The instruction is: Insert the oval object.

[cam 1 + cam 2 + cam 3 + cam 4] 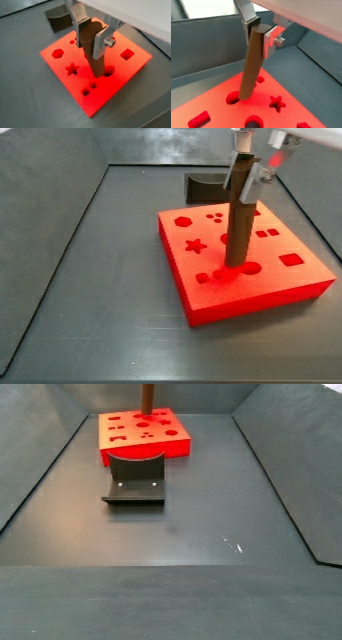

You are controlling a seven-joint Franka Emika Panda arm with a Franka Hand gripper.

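Gripper (pixel 91 34) above the red block (pixel 63 65), jaws clamped on the upper end of the oval object (pixel 97 56). Rod near upright below the jaws, lower tip at a hole in the red block's top. Fixture (pixel 135 486) just beside the red block.

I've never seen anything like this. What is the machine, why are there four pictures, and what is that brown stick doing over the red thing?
It is a robot arm ending in a two-fingered claw. Two pictures come from cameras on the arm's wrist, looking down past the claw; two come from cameras fixed beside the table.

On the dark grey floor sits a red block with cut-out holes of different shapes, such as a star and a hexagon. Beside it stands a dark L-shaped fixture, part of the rig.

The claw is shut on the brown rod, gripping its upper end and holding it nearly upright. In a wrist view its lower tip sits at the mouth of a hole. How deep it goes, I cannot tell.
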